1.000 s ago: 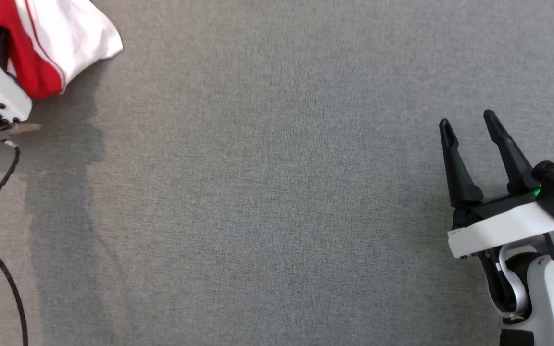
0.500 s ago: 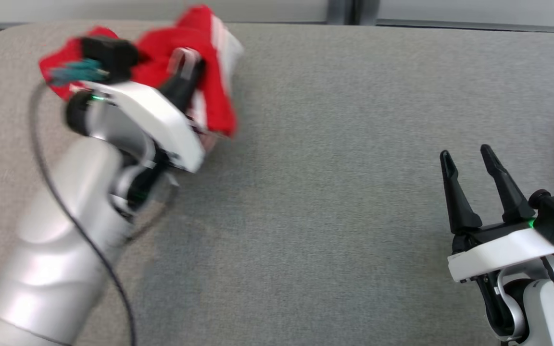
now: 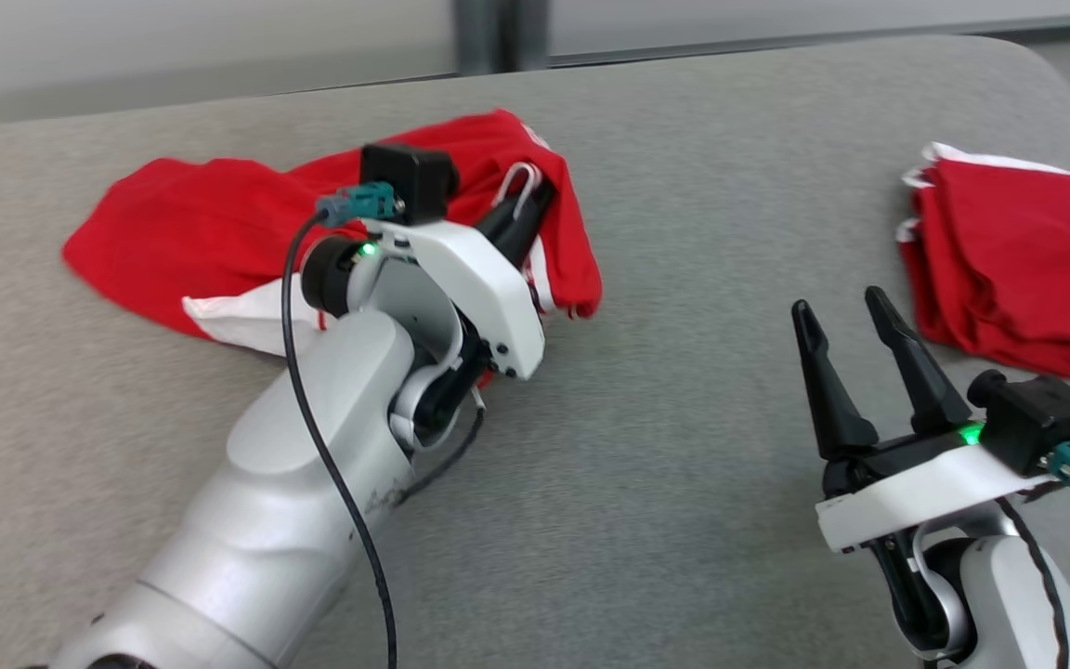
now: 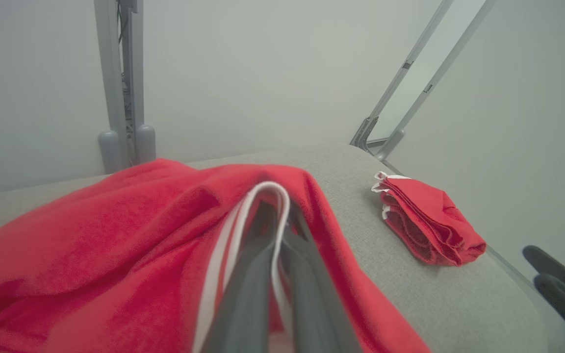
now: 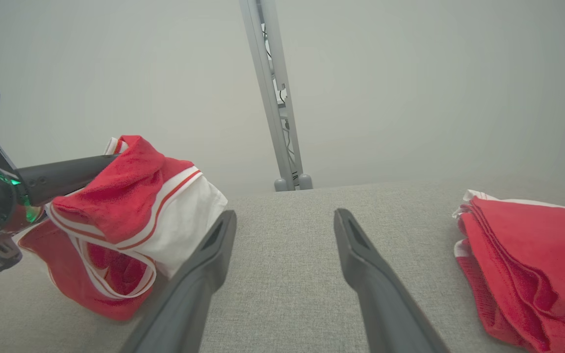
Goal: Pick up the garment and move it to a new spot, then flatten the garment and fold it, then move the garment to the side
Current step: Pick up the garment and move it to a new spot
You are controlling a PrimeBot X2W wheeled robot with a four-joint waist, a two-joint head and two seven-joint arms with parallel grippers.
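A crumpled red garment point(image 3: 210, 223) with white trim lies at the table's far left. My left gripper point(image 3: 528, 200) is shut on the garment's white-edged hem, lifting that edge a little. In the left wrist view the closed fingers point(image 4: 307, 274) pinch the white trim of the garment point(image 4: 115, 245). The right wrist view shows the garment point(image 5: 130, 206) bunched at the left, hanging from the left gripper's finger point(image 5: 62, 179). My right gripper point(image 3: 846, 311) stands open at the lower right over bare table, with its fingers point(image 5: 371, 274) spread apart.
A second red garment point(image 3: 1018, 269), folded, lies at the table's far right, also seen as a folded stack point(image 4: 424, 220) and a folded pile point(image 5: 527, 260). The grey cloth-covered table point(image 3: 684, 483) has rounded far corners. A grey post point(image 5: 272, 93) stands behind it.
The head camera has tilted up and swung, bringing the table's far edge and the folded garment into view. The left arm now holds the red garment nearer the table's middle.
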